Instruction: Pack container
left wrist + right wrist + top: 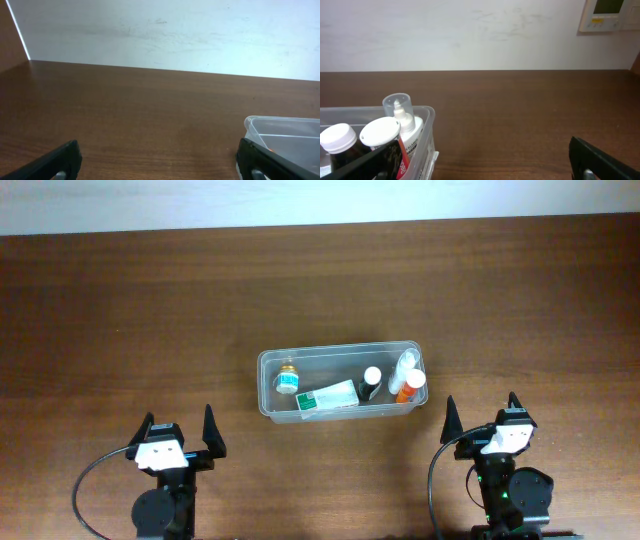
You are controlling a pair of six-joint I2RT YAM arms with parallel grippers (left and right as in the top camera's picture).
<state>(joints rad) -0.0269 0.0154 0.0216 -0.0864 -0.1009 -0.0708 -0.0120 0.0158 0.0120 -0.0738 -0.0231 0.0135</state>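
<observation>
The clear plastic container (265, 370) sits at the table's middle. It holds a small bottle with a teal label (288, 380), a flat white and green packet (327, 397), a dark bottle with a white cap (371, 383), an orange bottle with a white cap (411, 386) and a white calamine bottle with a clear cap (404, 364). My left gripper (181, 432) is open and empty, near the front edge, left of the container. My right gripper (482, 418) is open and empty, just right of it. The right wrist view shows the container's corner (428, 122) and bottles (384, 134); the left wrist view shows its corner (260, 123).
The brown wooden table (120, 310) runs to a white wall at the back. A wall control panel (610, 14) shows at the upper right of the right wrist view.
</observation>
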